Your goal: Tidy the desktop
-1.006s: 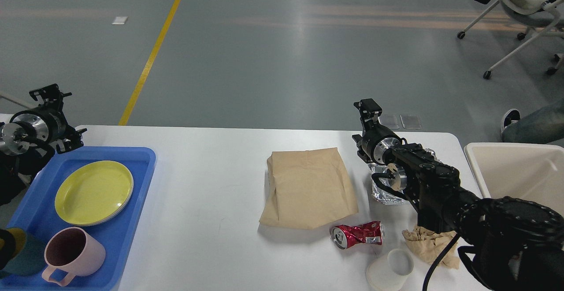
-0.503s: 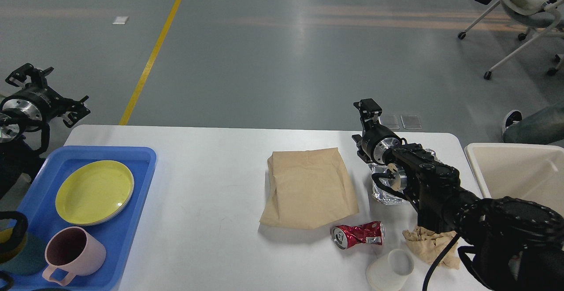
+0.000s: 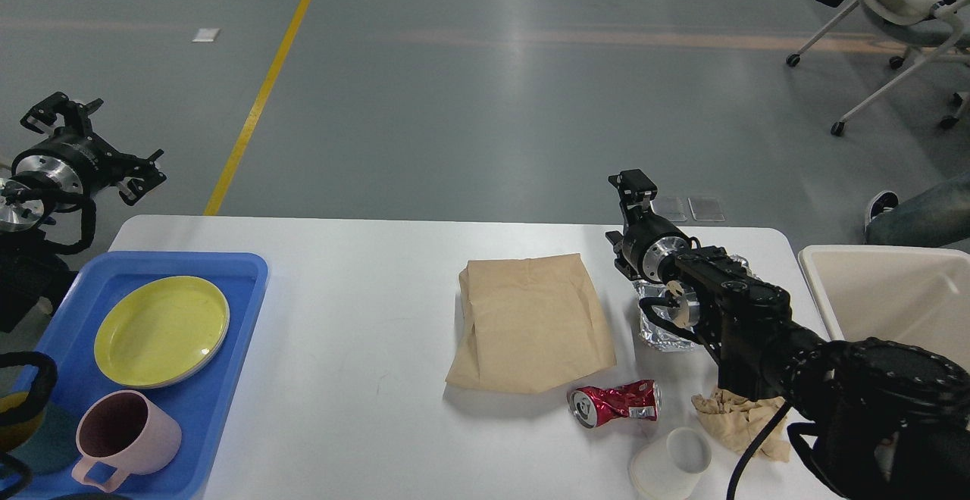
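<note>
Fingers of the right gripper [image 3: 635, 184], state unreadable, hover just right of the brown paper bag [image 3: 530, 323] on the bench [image 3: 364, 318]; left gripper [image 3: 72, 117], fingers spread, sits far left of it.

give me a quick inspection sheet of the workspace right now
surface: white desktop, bare between the tray and the bag
job's things: blue tray with yellow plate and pink mug; cream bin at the right
clutter: brown bag, crushed can, paper cup, crumpled napkin, foil
grippers: left gripper open, raised beyond the table; right gripper above the foil, state unclear
cables: black cable under the right arm
surroundings: grey floor, yellow line, chair
</note>
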Controlling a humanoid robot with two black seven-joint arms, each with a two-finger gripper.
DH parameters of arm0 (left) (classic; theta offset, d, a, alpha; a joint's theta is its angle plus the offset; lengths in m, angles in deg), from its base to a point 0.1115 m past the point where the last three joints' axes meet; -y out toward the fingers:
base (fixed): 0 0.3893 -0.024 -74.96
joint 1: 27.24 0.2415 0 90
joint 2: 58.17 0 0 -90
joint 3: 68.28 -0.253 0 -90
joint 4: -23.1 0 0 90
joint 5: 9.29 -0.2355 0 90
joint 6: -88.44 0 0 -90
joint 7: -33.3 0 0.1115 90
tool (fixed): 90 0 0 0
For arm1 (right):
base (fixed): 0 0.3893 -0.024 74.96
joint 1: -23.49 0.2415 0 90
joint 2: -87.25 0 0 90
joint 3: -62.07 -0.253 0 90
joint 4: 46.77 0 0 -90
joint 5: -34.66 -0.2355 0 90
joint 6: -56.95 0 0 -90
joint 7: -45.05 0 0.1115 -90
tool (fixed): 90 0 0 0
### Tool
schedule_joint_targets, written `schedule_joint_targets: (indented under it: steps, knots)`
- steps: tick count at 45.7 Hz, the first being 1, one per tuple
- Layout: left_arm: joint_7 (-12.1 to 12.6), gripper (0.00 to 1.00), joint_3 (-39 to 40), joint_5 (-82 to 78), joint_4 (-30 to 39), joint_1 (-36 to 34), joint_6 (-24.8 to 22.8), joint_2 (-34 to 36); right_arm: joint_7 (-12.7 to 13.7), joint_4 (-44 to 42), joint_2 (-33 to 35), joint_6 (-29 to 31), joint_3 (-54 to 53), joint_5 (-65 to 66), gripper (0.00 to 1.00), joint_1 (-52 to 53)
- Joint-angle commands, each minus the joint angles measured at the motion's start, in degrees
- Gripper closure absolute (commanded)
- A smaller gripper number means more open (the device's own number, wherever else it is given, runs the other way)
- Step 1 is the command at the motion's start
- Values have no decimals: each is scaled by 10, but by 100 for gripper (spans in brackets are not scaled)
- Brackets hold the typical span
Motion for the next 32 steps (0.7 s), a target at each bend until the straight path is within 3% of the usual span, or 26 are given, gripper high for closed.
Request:
schedule_joint_targets:
  steps: [1, 32]
  knots:
    - [0, 4, -8, -1, 0, 2, 0, -3, 0, 0, 0, 0, 0, 0, 0, 0]
    - [-4, 4, -12, -7, 0, 35, 0, -98, 0, 0, 0, 0, 0, 0, 0, -1]
